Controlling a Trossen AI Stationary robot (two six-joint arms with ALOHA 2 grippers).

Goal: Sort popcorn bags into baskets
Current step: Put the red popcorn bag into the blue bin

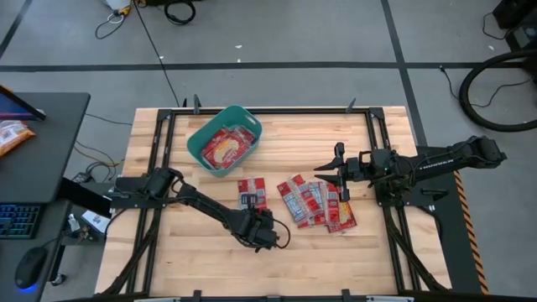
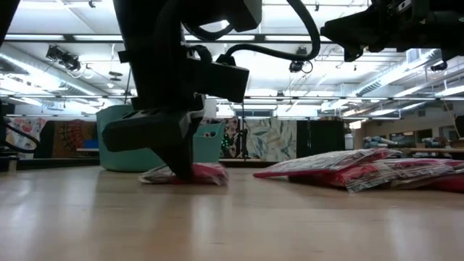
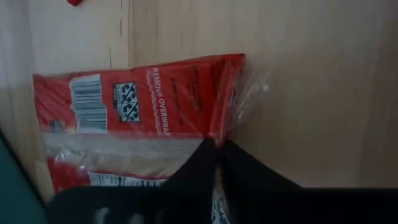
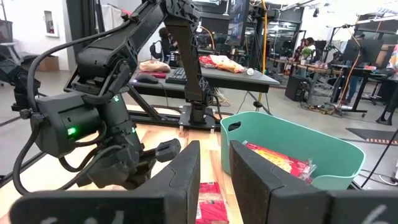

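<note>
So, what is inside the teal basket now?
Red popcorn bags lie inside the teal basket, piled up. How many there are, and whether anything else lies under them, cannot be seen.

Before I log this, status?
Left gripper pinched shut on lone red popcorn packet. Right gripper idle above packet pile. Teal plastic tub unobstructed.

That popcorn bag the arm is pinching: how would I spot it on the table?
Start at the teal basket; just below it one red popcorn bag lies alone. The left gripper pinches its edge, unlike the overlapping pile to its right.
</note>
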